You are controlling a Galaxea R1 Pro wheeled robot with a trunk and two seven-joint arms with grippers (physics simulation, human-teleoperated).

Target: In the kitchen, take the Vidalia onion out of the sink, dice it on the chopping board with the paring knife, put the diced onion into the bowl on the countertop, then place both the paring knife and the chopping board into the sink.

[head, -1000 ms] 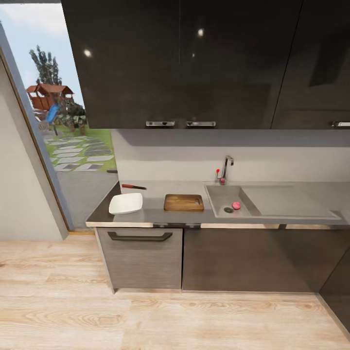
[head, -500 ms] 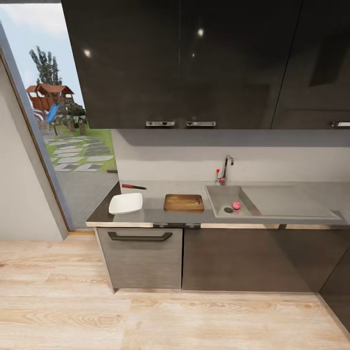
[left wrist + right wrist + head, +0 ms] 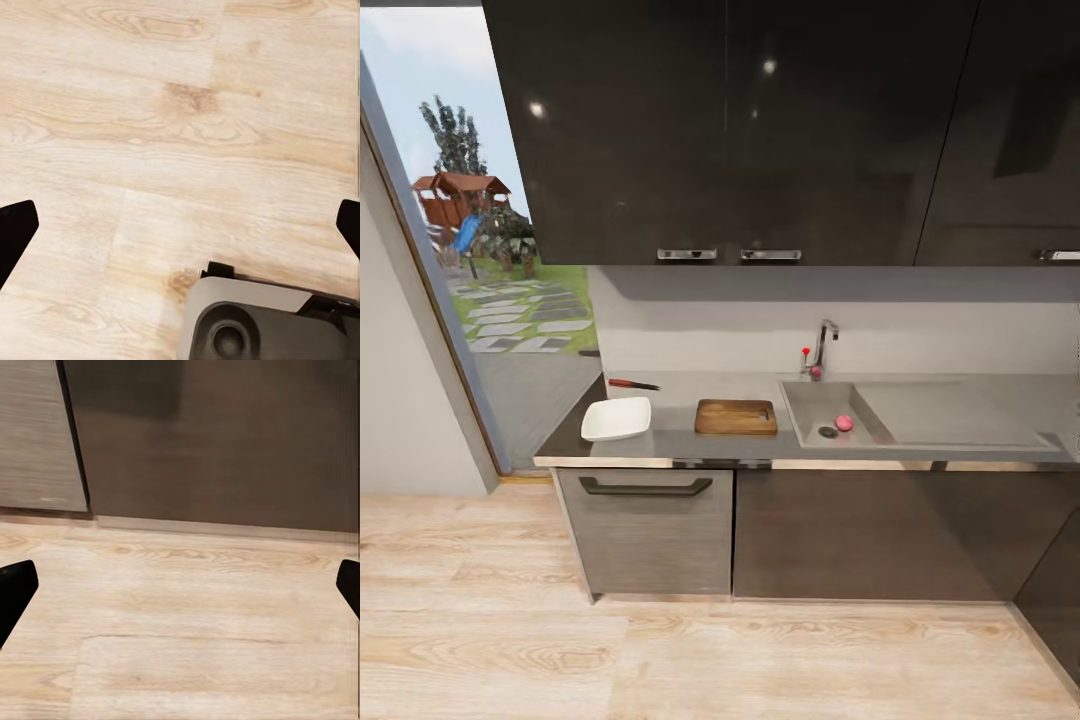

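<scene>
Head view: Vidalia onion [image 3: 844,423] in sink [image 3: 812,399] | bowl [image 3: 617,419] empty | both grippers spread wide

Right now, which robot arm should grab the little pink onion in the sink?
Probably the right: the small round pinkish-red onion lies in the grey steel sink, right of the view's centre. Both grippers are open, left gripper over floor, right gripper facing the cabinets.

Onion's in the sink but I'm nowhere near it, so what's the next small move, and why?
Probably turn the base right toward the sink. The Vidalia onion sits in the basin beside the drain, across a stretch of wood floor. The left tool and right tool are both open over the floor, holding nothing, so facing the sink likely comes first.
</scene>
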